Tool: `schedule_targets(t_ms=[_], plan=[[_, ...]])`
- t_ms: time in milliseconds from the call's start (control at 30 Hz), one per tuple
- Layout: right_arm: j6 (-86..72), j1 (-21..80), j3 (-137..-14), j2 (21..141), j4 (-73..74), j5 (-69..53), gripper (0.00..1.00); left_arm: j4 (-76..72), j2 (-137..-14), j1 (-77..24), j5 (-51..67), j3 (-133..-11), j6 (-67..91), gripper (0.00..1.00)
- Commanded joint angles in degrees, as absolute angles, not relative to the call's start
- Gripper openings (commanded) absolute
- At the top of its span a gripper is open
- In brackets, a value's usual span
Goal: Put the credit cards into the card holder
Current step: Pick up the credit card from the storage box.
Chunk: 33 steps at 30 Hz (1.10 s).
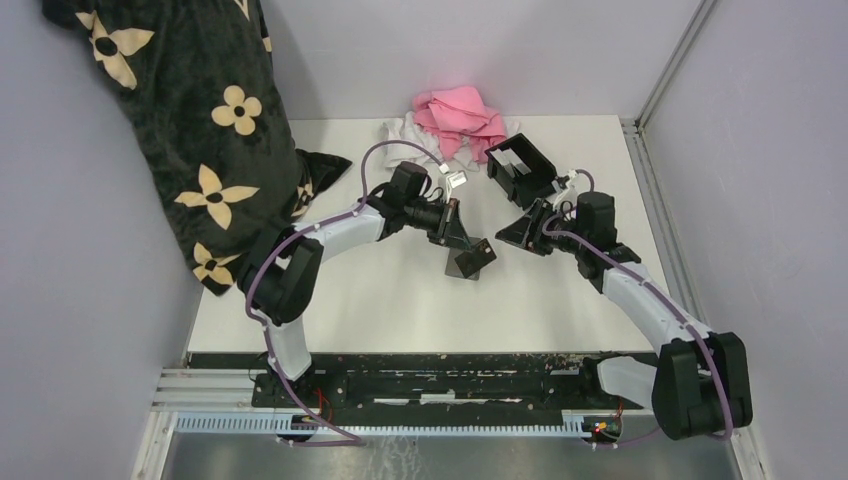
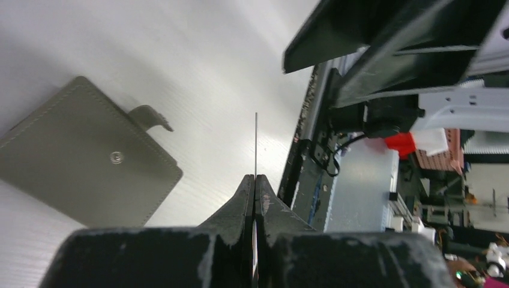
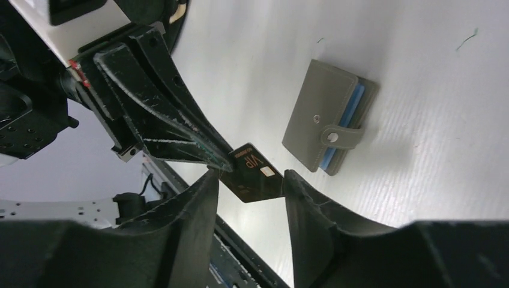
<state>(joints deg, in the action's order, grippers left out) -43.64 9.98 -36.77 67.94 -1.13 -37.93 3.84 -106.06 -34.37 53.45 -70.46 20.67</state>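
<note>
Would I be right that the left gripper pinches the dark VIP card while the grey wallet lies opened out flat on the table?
Not quite: the grey wallet lies folded shut on the table, as the right wrist view shows. The left gripper does pinch the dark VIP card.

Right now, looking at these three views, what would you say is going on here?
The left gripper is shut on a dark card marked VIP, holding it over the table. The right gripper is open, its fingers standing short of that card without gripping it. A grey wallet lies snapped shut on the table nearby. The black box sits farther back, and the card is not in the wallet yet.
</note>
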Motion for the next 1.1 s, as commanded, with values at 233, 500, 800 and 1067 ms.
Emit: schedule_targets(t_ms=[233,500,800,1067], plan=[[-40.60,11.81,-35.04,59.55,-1.85,-25.83,0.56,-20.57,-98.34,-34.19,33.78,-57.29,42.16,0.03],[-41.91,17.42,-31.02,61.88,-9.84,-20.58,0.55,-39.61,-97.35,-34.08,30.55,-48.79,58.90,0.03],[-48.12,18.63,-27.57,66.15,-21.39,-19.92,0.50,-49.66,-98.53,-34.11,32.10,-46.41,66.87,0.03],[-54.57,18.69,-25.29,71.24,-33.09,-22.51,0.46,-54.49,-101.10,-33.69,33.32,-45.66,70.07,0.03]])
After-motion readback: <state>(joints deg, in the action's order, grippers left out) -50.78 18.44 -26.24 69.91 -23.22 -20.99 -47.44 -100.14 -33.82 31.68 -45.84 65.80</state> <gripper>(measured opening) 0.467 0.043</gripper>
